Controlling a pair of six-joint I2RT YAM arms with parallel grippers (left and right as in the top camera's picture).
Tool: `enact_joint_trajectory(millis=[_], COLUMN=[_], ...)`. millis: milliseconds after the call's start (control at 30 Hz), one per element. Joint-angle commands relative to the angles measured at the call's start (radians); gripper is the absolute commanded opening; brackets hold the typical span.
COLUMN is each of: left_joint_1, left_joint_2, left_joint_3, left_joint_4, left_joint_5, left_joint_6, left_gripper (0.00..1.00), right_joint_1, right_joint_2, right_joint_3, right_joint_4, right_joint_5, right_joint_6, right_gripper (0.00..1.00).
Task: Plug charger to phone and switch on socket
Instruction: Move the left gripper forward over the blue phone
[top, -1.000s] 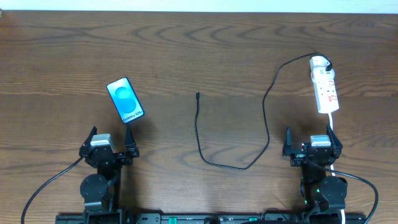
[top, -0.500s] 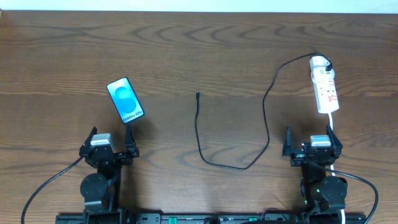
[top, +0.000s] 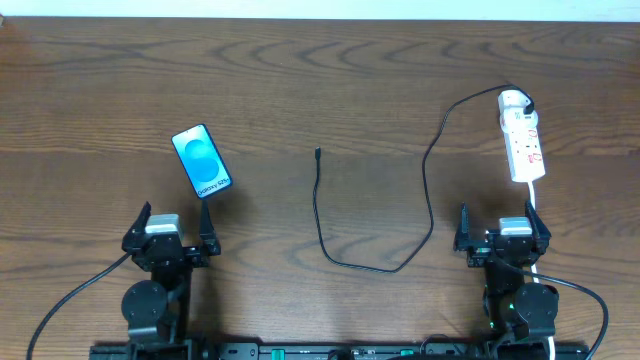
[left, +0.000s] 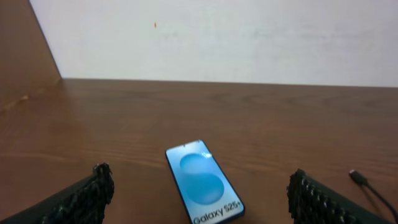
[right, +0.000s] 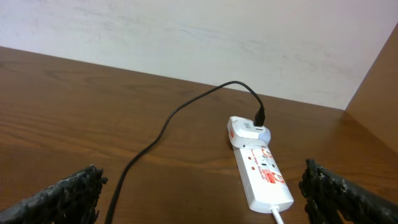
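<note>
Starting at the left, the left gripper (top: 176, 212) hovers well above the near edge of the table (top: 300, 80), well to the left of the charger (top: 318, 215), its jaws spread wide with nothing between them. It has just begun to rise, and seems to face the phone (top: 202, 161) because that is the nearest task item on its side.

The phone lies flat and face up, left of the charger's free tip (top: 317, 152) and well apart from it, turned at a slant with its blue screen lit. From the left wrist view its near short edge faces the gripper. I cannot tell from here where its port sits.

The charger itself lies slack on the wood. Its tip rests by itself in the middle of the table, and the cable drops toward the near edge, curls round in a loop, then climbs to the right and arcs over to its far end. The slack suggests that the tip has room to be carried leftward to the phone.

At that far end is the socket (top: 523, 145), a white strip pointing away from the robot. No box, tray or bin is in view; the nearest thing to a holder is the strip, whose far outlet has a white adapter (right: 245, 129) seated in it, with the black cable running out of it. The other outlets look empty. A white cord (top: 534, 195) leaves the strip's near end.

The right gripper (top: 503, 215) sits right of the charger's loop, just short of the strip's near end, its jaws fully apart and holding nothing. Neither step looks begun.
</note>
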Motion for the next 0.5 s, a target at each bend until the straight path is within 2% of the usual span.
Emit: enact_joint_trajectory(millis=[0,200,467], left_joint_1=[-0.002,-0.002,-0.002], left_joint_2=[0.026,0.097,0.257], left_joint_3=[0.055,0.141,0.327], left_joint_4=[-0.004,-0.055,-0.162], left_joint_5=[-0.005,-0.005,-0.005], left_joint_6=[0.013,-0.048,-0.074], left_gripper=[0.91,0.91,0.91], right_joint_1=[0.003,0.002,0.003], right_joint_2=[-0.006,-0.006,-0.006], right_joint_3=[-0.003,-0.003,-0.003], right_joint_4=[-0.002,-0.002,-0.003], right_joint_5=[-0.005,-0.005,-0.005], right_joint_6=[-0.003,-0.003,-0.003], right_gripper=[0.99,0.99,0.99])
